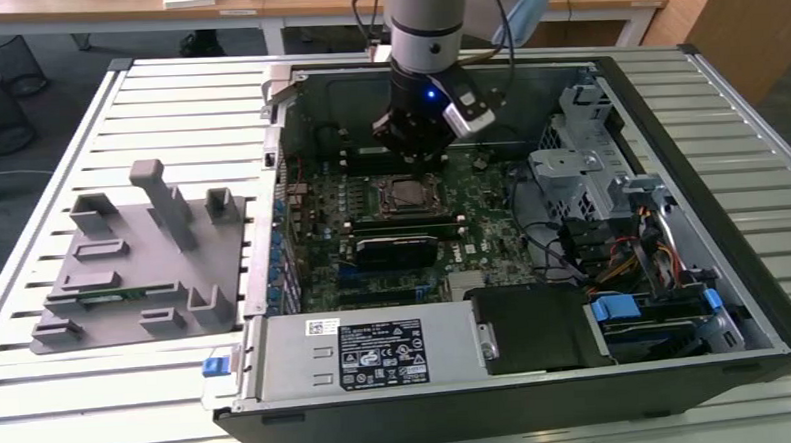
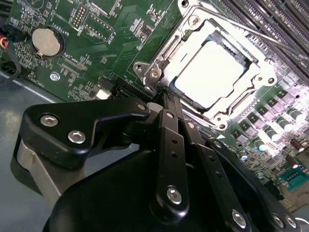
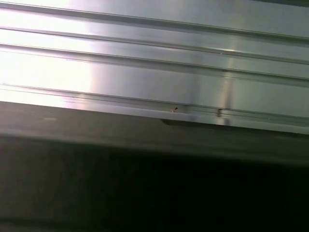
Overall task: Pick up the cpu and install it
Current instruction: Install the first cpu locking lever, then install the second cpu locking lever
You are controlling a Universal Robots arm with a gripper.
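in the exterior view the claw (image 1: 413, 153) hangs inside the open computer case (image 1: 710, 98), just above the green board (image 1: 490, 222), and the chip (image 1: 406, 194) lies right below and in front of it, seated in the socket (image 1: 406, 197); the grey tray (image 1: 130, 268) sits well away on the slatted table (image 1: 83, 405), outside the case. in the second wrist view the claw (image 2: 161, 96) has its black fingers (image 2: 169, 145) drawn together to a narrow tip with nothing between them, and that tip sits at the edge of the metal socket frame (image 2: 159, 63), with the pale chip (image 2: 210, 72) just beyond it. the first wrist view gives a bright ribbed metal table top above a dark band. the risk, as i judge it, is that the tip is so close to the frame that any sideways drift could scrape it, nudge the chip askew, or knock small parts on the board.
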